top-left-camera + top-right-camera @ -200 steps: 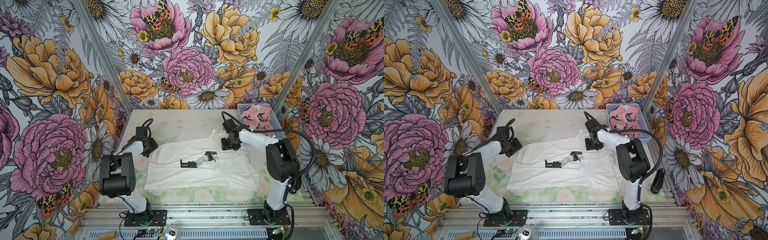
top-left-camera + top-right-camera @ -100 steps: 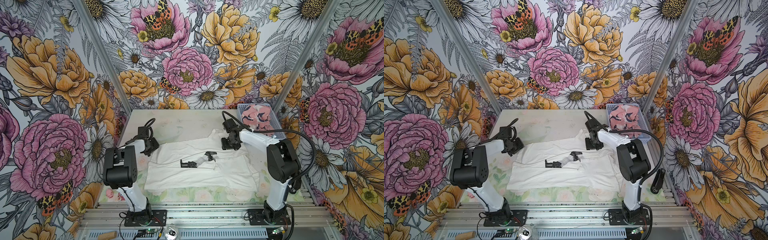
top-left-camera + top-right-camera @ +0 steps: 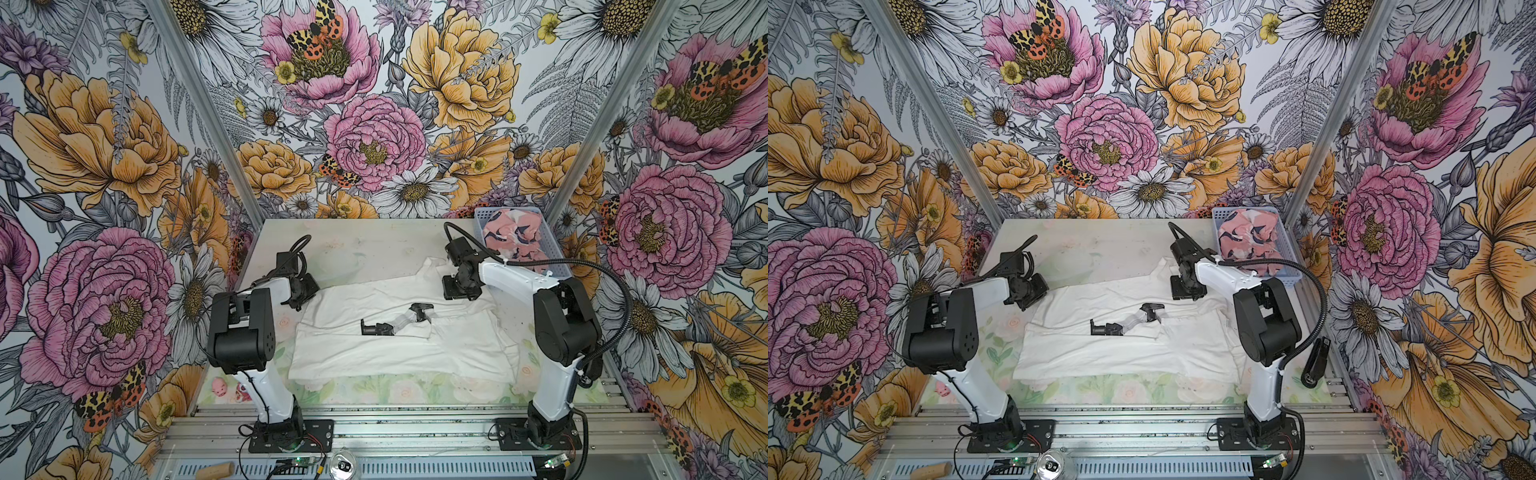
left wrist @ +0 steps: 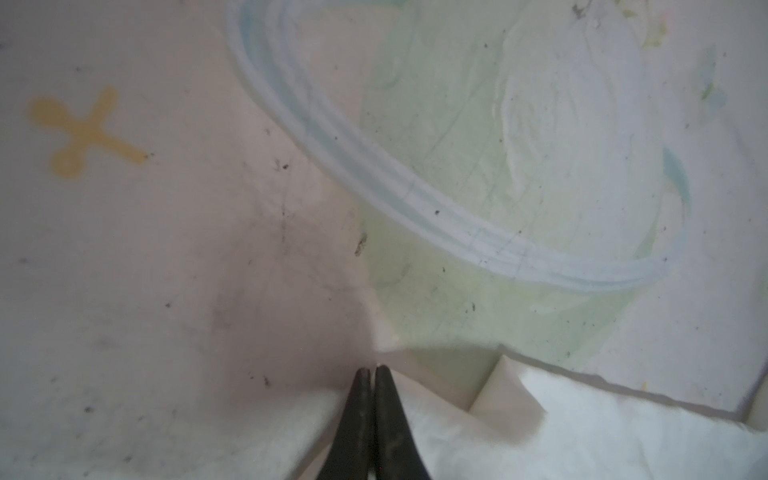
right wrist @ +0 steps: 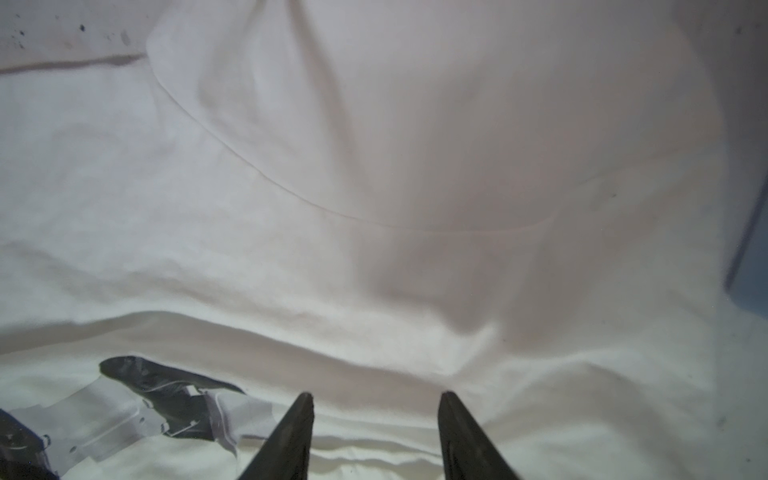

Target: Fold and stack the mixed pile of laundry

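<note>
Flowered walls (image 3: 374,124) are closing in the pale, faintly printed table (image 3: 374,245) that I am working over. In both top views the white garment (image 3: 399,349) is lying spread across the middle of that table, rumpled along its 3 o'clock side, with its small black-grey graphic (image 3: 395,322) facing up near its centre. The pink garment (image 3: 515,232), blotched with navy and white, is sitting bunched in the light blue basket (image 3: 478,222) at the table's 1 o'clock corner, well apart from my left side and just beyond my right arm.

I am pressing my left gripper (image 3: 305,297) down at the white garment's 10 o'clock corner. Through the left wrist camera its two dark fingers (image 4: 357,415) are lying tight together, and the white cloth is drawing up to them on both sides, so I am pinching that corner.

I am holding my right gripper (image 3: 457,293) over the garment's 1 o'clock part, near a raised flap of cloth. Through the right wrist camera its fingers (image 5: 291,432) are standing roughly half apart with only bare white fabric showing between them, and the graphic (image 5: 166,386) is lying off to one side. I cannot tell whether the tips are touching the cloth.
</note>
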{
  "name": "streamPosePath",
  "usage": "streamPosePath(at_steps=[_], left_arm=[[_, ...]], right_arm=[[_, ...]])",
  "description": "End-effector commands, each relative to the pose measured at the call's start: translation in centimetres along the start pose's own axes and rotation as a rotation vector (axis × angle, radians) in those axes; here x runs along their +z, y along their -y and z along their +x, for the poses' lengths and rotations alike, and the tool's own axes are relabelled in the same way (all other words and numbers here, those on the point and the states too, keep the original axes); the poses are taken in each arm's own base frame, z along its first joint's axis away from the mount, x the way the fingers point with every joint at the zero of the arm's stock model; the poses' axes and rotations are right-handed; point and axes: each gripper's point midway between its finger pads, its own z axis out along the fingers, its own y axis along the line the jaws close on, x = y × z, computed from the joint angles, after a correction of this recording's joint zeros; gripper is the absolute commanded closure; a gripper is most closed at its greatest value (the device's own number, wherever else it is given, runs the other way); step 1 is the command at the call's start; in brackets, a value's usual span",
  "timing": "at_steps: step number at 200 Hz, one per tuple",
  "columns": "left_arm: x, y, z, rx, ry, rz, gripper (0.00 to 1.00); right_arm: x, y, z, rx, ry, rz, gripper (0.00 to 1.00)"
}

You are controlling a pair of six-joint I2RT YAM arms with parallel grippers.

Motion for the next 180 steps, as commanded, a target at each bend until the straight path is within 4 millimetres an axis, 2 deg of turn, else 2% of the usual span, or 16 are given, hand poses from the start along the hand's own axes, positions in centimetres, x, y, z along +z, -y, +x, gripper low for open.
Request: streamPosePath(at_steps=[1,41,85,105,133,180], left_arm=[[-0.6,0.4,-0.4,0.009,0.014,0.012,1.0],[-4.1,0.4,-1.3,0.018,0.082,0.002,1.0],[-7.8,-0.1,-1.9,0.007,0.139,-0.011,1.0],[-8.4,-0.6,-1.6,-0.004,0.139,-0.019,1.0],[-8.7,-1.8,-0.8,-0.015,0.126,-0.05,1.0],[-9.3,-4.0,-0.4,-0.052,0.127,-0.106,1.0]], right_arm=[[-1.4,-0.6,-1.0,0.006,0.045,-0.016,0.49],[-1.2,-0.8,-2.8,-0.002,0.069,-0.012,0.49],[-0.9,0.4,-7.4,0.028,0.137,0.006,0.49],[-0.8,1.3,-9.6,0.047,0.165,0.009,0.49],[-0.8,2.5,-11.6,0.06,0.198,0.033,0.49],[0.6,4.2,-13.2,0.089,0.201,0.049,0.49]])
